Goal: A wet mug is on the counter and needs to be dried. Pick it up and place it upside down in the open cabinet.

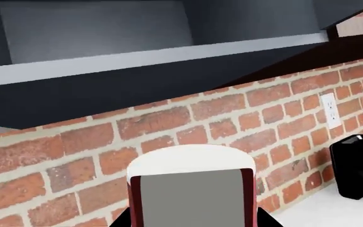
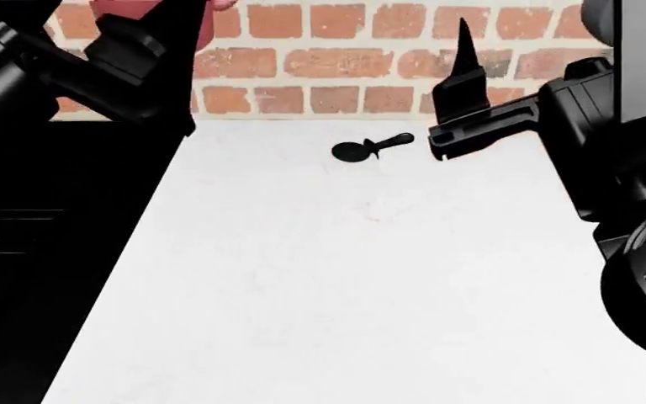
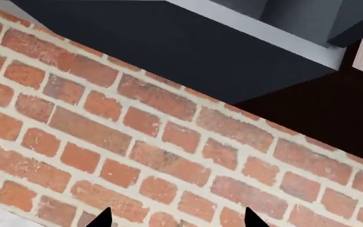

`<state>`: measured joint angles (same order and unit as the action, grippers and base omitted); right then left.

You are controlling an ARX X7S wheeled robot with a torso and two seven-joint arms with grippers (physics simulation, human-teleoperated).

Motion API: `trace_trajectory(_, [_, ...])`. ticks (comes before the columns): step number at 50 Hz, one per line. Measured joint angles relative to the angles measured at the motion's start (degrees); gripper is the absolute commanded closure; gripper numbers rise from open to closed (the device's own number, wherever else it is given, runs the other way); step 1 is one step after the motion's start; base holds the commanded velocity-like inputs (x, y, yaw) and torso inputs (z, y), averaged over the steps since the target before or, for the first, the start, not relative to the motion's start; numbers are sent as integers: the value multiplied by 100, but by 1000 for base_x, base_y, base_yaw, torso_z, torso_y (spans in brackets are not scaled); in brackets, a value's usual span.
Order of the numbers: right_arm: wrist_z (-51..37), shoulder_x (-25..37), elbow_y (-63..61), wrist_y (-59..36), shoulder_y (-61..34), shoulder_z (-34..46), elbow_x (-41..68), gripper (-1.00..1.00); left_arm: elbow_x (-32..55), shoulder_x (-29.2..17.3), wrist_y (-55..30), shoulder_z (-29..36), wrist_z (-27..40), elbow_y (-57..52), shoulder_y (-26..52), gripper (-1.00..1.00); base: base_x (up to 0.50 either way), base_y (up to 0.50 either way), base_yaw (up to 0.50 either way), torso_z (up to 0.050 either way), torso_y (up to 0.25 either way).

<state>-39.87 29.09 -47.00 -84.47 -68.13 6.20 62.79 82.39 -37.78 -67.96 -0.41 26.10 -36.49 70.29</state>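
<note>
The red mug (image 1: 191,189) with its white rim sits between the jaws of my left gripper (image 1: 194,221), which is shut on it; black fingertips (image 1: 119,221) show on either side. The mug is held in the air in front of the brick wall, below the open cabinet (image 1: 93,28) with its grey inside. In the head view the left gripper (image 2: 149,38) is raised at the upper left, and only a red sliver of the mug (image 2: 132,8) shows. My right gripper (image 2: 458,93) hovers over the white counter (image 2: 357,278), open and empty, as the right wrist view (image 3: 176,220) confirms.
A black round-headed utensil (image 2: 368,149) lies on the counter near the brick wall (image 2: 335,59). The black stovetop (image 2: 31,269) borders the counter on the left. A wall outlet (image 1: 330,111) is set in the bricks. The cabinet's pale shelf edge (image 1: 168,54) runs above the mug.
</note>
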Motion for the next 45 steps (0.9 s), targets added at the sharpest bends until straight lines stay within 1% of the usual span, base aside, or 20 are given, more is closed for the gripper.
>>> trace_trajectory(9, [-432,-96,13,-4,335,-368,599,-100,-581,27,-100,323,333,-257,611,100,0,0,0,0,1])
trace_trajectory(18, [-613,-68,6,74,500,-478,811,-100,-1024,173,-369,724,792,-327,1443,100,0,0,0,0,0])
trace_trajectory(24, [-696,-20,-9,124,564,-501,882,-100,-1282,310,-471,953,969,-213,2014,100,0,0,0,0,0])
trace_trajectory(32, [-763,69,-23,192,624,-499,925,-100,-1908,565,-282,1341,967,279,2630,100,0,0,0,0,0])
trace_trajectory(45, [-780,209,-11,325,669,-425,888,-100,-2748,923,151,1869,738,1139,3388,100,0,0,0,0,1])
